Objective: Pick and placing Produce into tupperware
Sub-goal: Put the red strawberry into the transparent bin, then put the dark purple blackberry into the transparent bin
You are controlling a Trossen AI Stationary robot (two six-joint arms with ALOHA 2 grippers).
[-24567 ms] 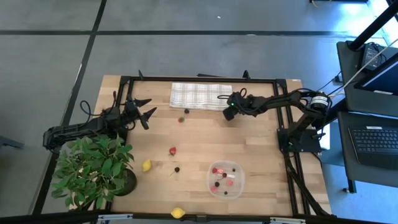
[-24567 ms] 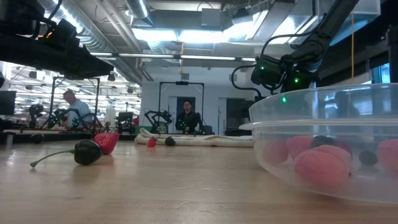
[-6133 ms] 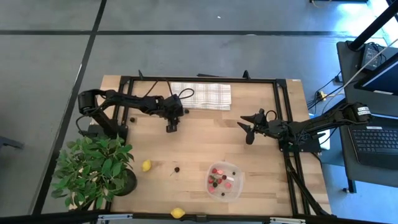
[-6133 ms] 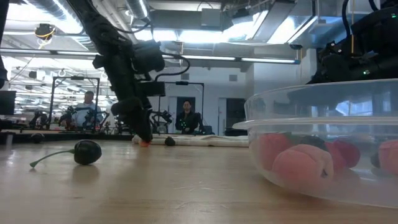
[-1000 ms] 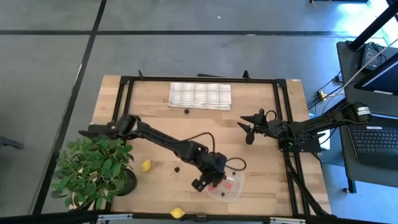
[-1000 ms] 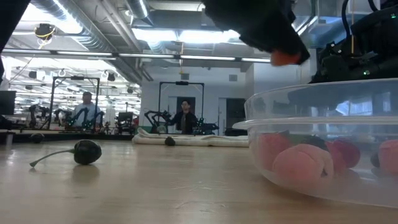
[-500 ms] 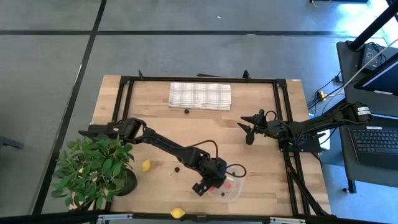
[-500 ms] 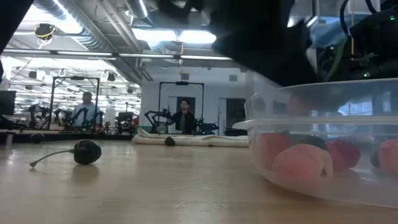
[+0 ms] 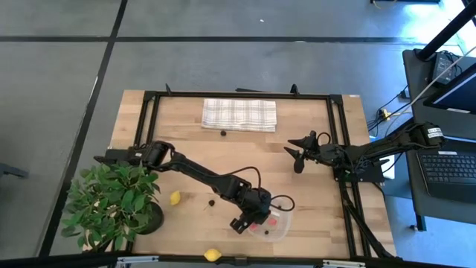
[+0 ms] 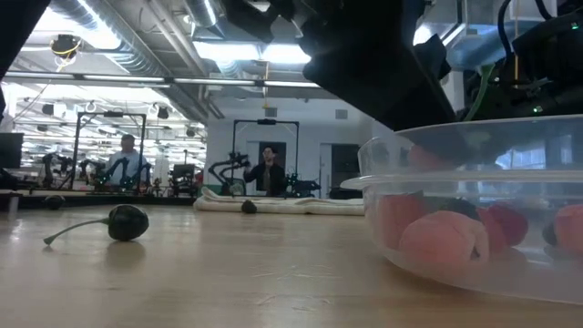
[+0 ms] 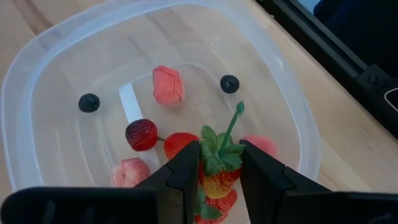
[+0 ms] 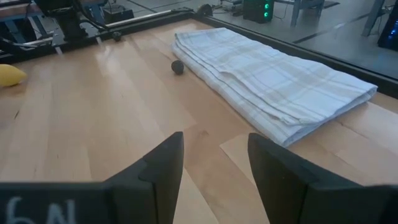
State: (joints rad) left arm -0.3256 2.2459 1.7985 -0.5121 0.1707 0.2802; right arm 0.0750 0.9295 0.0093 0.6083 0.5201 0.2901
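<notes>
The tupperware (image 11: 25,87), a clear rounded-square container, sits near the table's front edge (image 9: 280,229) and holds several red, pink and dark pieces of produce. My left gripper (image 11: 221,149) hangs over its inside, shut on a red strawberry (image 11: 221,182) with a green leafy cap. On the bare wood lie a dark cherry (image 9: 212,201), two yellow lemons (image 9: 175,198) (image 9: 213,254) and a dark berry (image 9: 222,134). My right gripper (image 9: 297,152) waits open at the right side, holding nothing. My left gripper pinches the strawberry's upper part, just under its leafy cap (image 11: 217,157), between the two fingers (image 11: 186,174). The fingers slant down from above. The strawberry hangs inside the tupperware's rim with its stem pointing away from the fingers; whether its tip rests on the pieces below, I cannot tell.
A folded checked cloth (image 9: 239,115) lies at the far edge, with the dark berry just in front of it. A leafy potted plant (image 9: 111,202) stands at the front left corner. A black frame (image 9: 338,149) runs around the table. People show in the room beyond.
My left gripper has come down over the tupperware with the strawberry still in its fingers; in the low view the arm now hangs lower, right above the container's rim. For the last half second it has kept still.
</notes>
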